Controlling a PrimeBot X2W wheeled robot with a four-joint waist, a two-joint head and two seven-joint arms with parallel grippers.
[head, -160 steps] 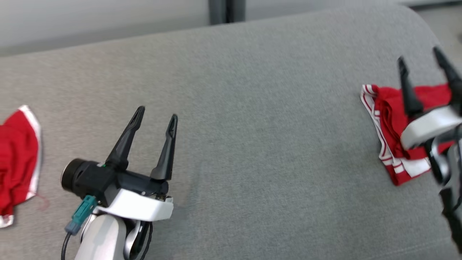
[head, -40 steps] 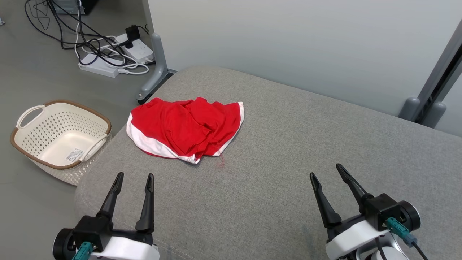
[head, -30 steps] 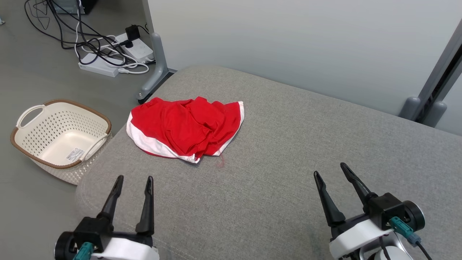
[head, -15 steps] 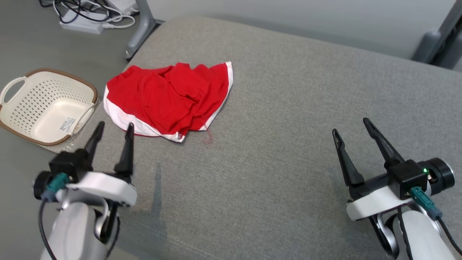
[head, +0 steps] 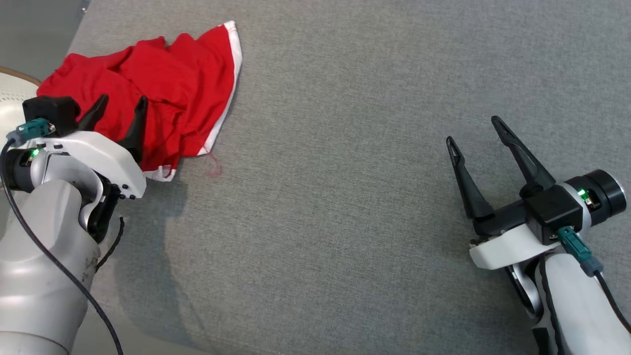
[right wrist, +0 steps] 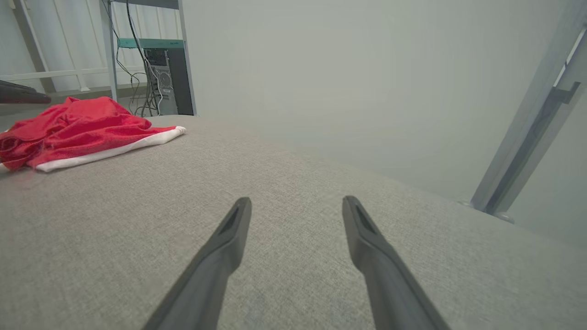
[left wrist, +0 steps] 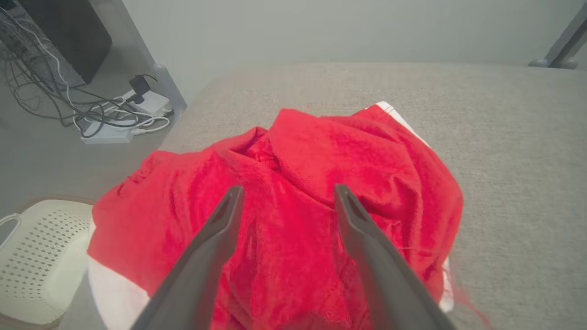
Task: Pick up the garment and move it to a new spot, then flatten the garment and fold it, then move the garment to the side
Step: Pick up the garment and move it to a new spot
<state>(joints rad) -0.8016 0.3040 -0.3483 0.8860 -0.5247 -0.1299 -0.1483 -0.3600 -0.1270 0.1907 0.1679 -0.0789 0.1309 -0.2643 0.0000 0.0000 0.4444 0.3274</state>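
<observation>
Garment (head: pixel 162 93), red with white trim (head: pixel 238 52), lies crumpled at the far left corner of the grey fabric surface (head: pixel 345 197), bunched and creased, not flat. A loose red thread (head: pixel 214 167) trails off its near edge onto the grey fabric.

Left hand (head: pixel 123 98) is right over the near-left part of the garment. In the head view both dark fingers overlap the red cloth. In the left wrist view the fingers (left wrist: pixel 215 238) point out across the heap, with red cloth showing between and on either side of them. Jaws spread wide, no cloth pinched between them. Cannot tell whether the tips touch the cloth or sit just above it.

Right hand (head: pixel 472 129) is well apart from the garment, over bare grey fabric on the right side, fingers angled up and slightly left in the head view. Jaws wide apart, holding nothing. In the right wrist view the garment sits far off at the upper left.

Cream perforated basket (left wrist: pixel 32 256) stands on the floor just beside the surface's left edge, near the garment. Cables and a power strip (left wrist: pixel 110 128) lie on the floor beyond it.
</observation>
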